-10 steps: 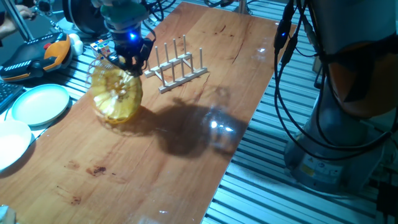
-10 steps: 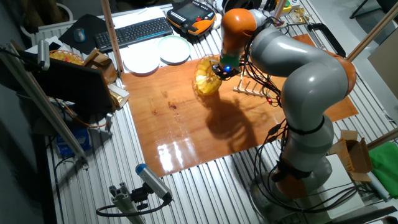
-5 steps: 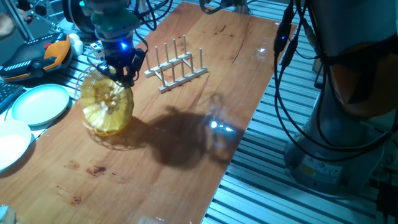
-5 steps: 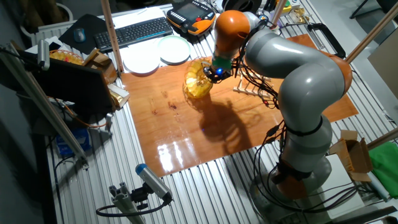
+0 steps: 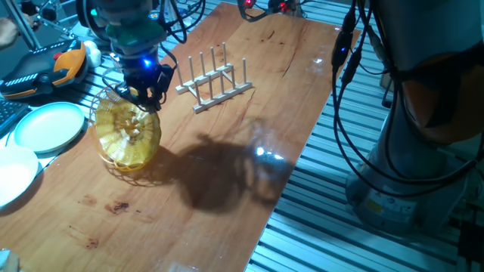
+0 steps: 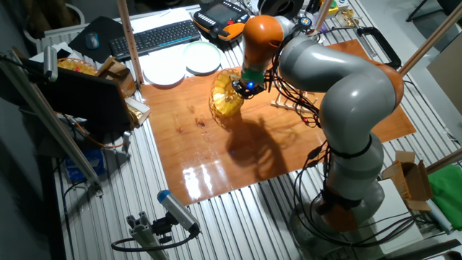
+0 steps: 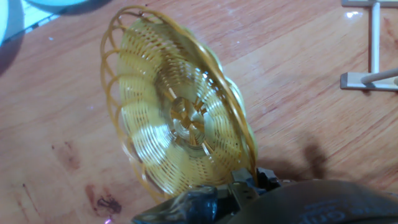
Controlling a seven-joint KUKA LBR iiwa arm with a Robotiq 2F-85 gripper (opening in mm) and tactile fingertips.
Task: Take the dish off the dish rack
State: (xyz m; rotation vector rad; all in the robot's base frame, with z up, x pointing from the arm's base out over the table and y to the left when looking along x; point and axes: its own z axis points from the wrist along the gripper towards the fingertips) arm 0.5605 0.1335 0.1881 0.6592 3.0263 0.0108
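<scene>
The dish (image 5: 127,136) is a round yellow woven wicker basket-plate with a scalloped rim. It hangs on edge, clear of the rack, low over the wooden table; it also shows in the other fixed view (image 6: 225,92) and in the hand view (image 7: 177,118). My gripper (image 5: 144,94) is shut on the dish's upper rim; it also shows in the other fixed view (image 6: 247,86). The dish rack (image 5: 215,78), light wood with thin upright pegs, stands empty to the right of the dish; it also shows in the other fixed view (image 6: 292,101), and a corner of it in the hand view (image 7: 373,62).
A pale green plate (image 5: 47,127) and a white plate (image 5: 13,174) lie off the table's left edge; both show in the other fixed view (image 6: 202,56) (image 6: 164,71). An orange-black pendant (image 5: 45,66) and a keyboard (image 6: 155,36) lie beyond. Cables (image 5: 355,91) hang at the right.
My gripper has carried the dish to the left, farther from the rack and toward the plates, and a little lower. The rack has not moved.
</scene>
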